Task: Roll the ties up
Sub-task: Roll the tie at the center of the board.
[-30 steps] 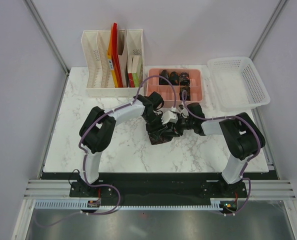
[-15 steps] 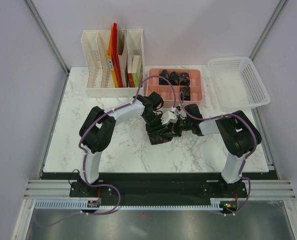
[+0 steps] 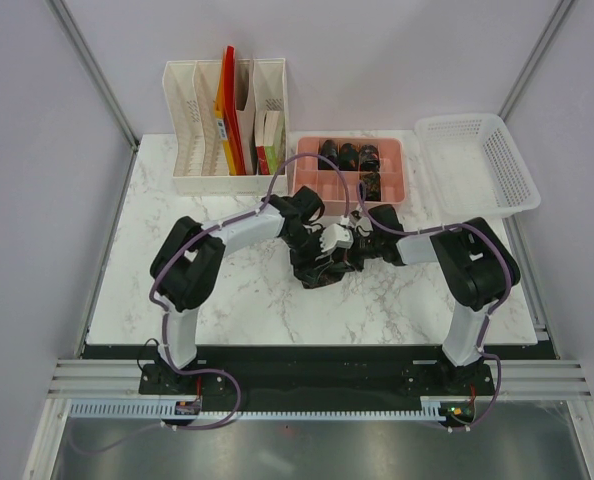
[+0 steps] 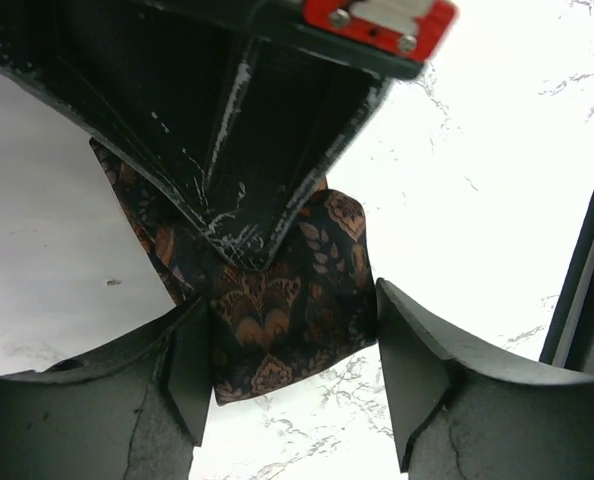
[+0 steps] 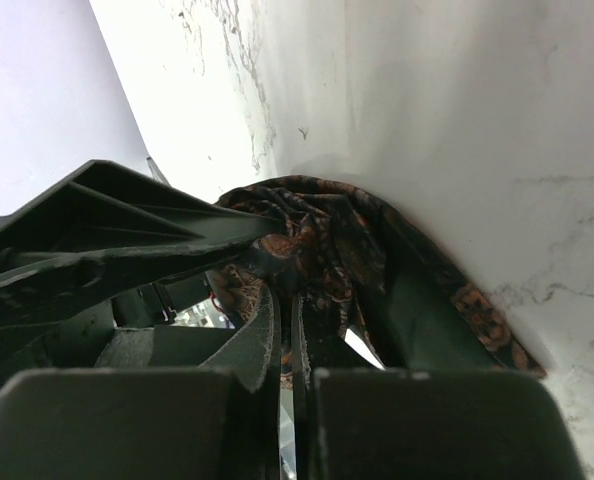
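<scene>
A dark brown-black patterned tie (image 3: 317, 274) lies bunched on the marble table near its middle. Both grippers meet over it. In the left wrist view my left gripper (image 4: 295, 385) is open, with the tie's folded end (image 4: 277, 320) lying between its fingers on the table. My right gripper (image 5: 287, 335) is shut on a fold of the tie (image 5: 327, 240), and its black body (image 4: 227, 120) presses on the fabric from above. In the top view the left gripper (image 3: 312, 250) comes in from the left and the right gripper (image 3: 345, 255) from the right. Most of the tie is hidden under them.
A pink compartment tray (image 3: 299, 172) just behind the grippers holds several rolled ties (image 3: 347, 155). A white mesh basket (image 3: 477, 165) stands at the back right. A white file organiser (image 3: 227, 120) with folders stands at the back left.
Both grippers and the tie bundle have stayed about where they were. The right arm's elbow has drawn in to the left, and the left arm's elbow has swung a little left.
</scene>
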`<action>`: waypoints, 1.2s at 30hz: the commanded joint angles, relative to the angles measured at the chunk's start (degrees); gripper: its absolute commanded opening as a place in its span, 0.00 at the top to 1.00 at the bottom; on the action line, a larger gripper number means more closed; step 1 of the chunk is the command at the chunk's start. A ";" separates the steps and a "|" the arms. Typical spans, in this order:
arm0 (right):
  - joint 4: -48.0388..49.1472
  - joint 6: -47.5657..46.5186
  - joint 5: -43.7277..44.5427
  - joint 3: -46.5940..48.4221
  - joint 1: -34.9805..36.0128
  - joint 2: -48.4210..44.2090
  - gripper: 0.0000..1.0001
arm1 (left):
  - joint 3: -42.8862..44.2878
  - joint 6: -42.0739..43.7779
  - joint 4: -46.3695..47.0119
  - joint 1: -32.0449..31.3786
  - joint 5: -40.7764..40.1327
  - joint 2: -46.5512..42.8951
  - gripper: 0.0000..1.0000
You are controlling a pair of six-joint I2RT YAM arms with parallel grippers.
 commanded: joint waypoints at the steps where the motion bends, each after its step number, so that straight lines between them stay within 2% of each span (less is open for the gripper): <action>1: -7.10 -6.02 10.16 -0.27 0.02 3.04 1.00 | -2.40 -0.91 5.48 -0.58 0.77 -6.43 0.30; 5: -9.39 -7.08 11.31 0.52 0.02 3.57 1.00 | -0.65 -2.14 6.98 -0.58 -1.86 -6.26 0.30; 13: -14.65 -9.19 14.03 2.98 -0.07 4.53 1.00 | 1.64 -3.02 6.98 -0.66 -2.05 -5.29 0.29; 28: -18.17 -10.60 16.75 4.12 -0.16 4.53 1.00 | 1.82 -12.42 10.67 0.13 -4.94 -10.03 0.20; 31: -19.23 -11.03 17.63 4.56 -0.16 4.45 1.00 | 1.20 -16.98 10.76 1.09 -6.09 -11.43 0.18; 32: -19.67 -11.04 18.07 4.56 -0.16 4.27 1.00 | 0.94 -21.26 11.02 2.31 -6.00 -11.97 0.17; 36: -20.02 -10.86 18.43 4.47 -0.33 3.66 1.00 | -2.13 -33.23 11.55 6.45 -2.31 -15.92 0.00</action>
